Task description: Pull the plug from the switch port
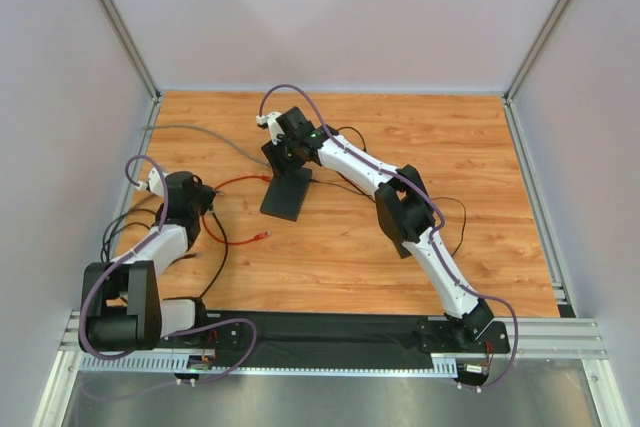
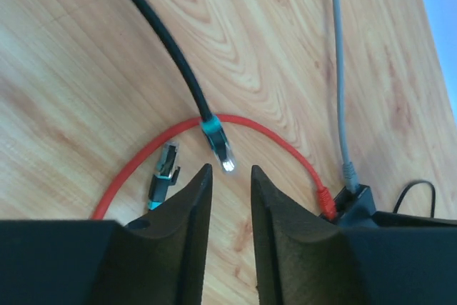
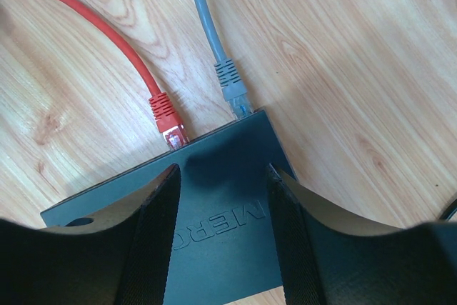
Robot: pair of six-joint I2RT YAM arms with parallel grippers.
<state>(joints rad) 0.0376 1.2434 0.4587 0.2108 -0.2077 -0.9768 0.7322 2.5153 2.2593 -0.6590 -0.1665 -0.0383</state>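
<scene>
The switch point(image 1: 287, 194) is a flat black box on the wooden table, also seen in the right wrist view point(image 3: 221, 198). A red plug point(image 3: 166, 116) and a grey plug point(image 3: 232, 88) sit in sockets on its left edge. My right gripper point(image 3: 223, 171) is open, its fingers point(image 3: 153, 219) spread over the switch's top; in the top view it point(image 1: 281, 159) hangs over the switch's far end. My left gripper point(image 2: 230, 171) is open and empty, left of the switch point(image 2: 360, 201). A loose teal-booted plug point(image 2: 218, 142) on a black cable lies just beyond its tips. The red plug point(image 2: 326, 205) is to its right.
A second loose plug point(image 2: 163, 173) lies by the left finger. The red cable point(image 1: 238, 181) loops left from the switch and has a free end point(image 1: 262, 235). The grey cable point(image 1: 200, 133) runs to the back left. Thin black leads point(image 1: 455, 212) lie near the right arm.
</scene>
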